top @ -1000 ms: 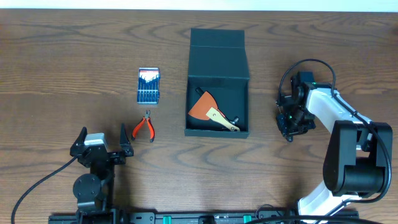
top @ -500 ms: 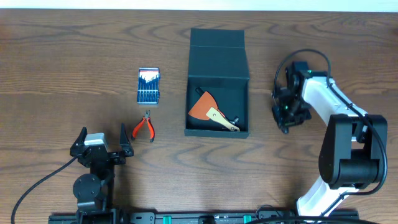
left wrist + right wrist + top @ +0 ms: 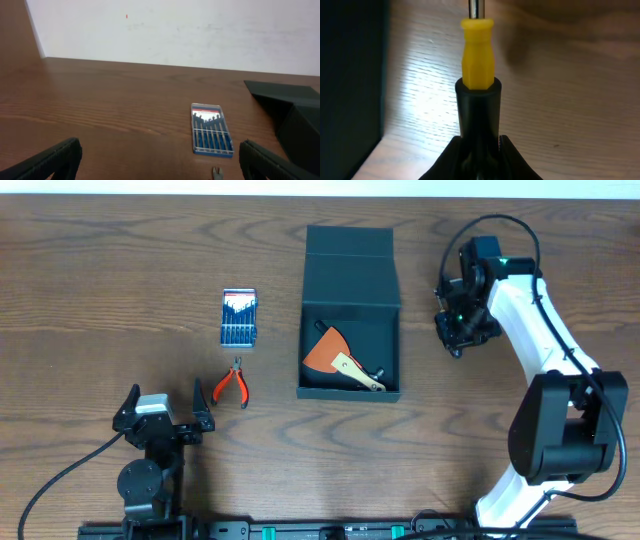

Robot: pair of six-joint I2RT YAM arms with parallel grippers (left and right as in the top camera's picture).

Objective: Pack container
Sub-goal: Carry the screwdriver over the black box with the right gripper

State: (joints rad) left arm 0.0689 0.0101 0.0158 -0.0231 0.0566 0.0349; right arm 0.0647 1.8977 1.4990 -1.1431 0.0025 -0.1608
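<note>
The container [image 3: 350,275], a large dark teal-black box with its flap lid open, sits at table centre and holds an orange-bladed scraper [image 3: 327,351] with a wooden handle. My right gripper [image 3: 457,332] is just right of the box, shut on a screwdriver [image 3: 478,75] with a black-and-yellow handle; the box wall [image 3: 350,75] shows at the left of the right wrist view. My left gripper [image 3: 163,418] is open and empty at the front left. Orange-handled pliers [image 3: 232,384] and a small blue screwdriver-set case [image 3: 238,317] lie left of the box.
The blue case [image 3: 211,136] and the pliers' tip [image 3: 217,172] show ahead of the left gripper, with the box's edge [image 3: 295,107] at the right. A white wall runs behind the table.
My right gripper has lifted and moved away from the front edge and slightly left, toward the box's right wall, carrying the screwdriver. The left arm has not moved.
</note>
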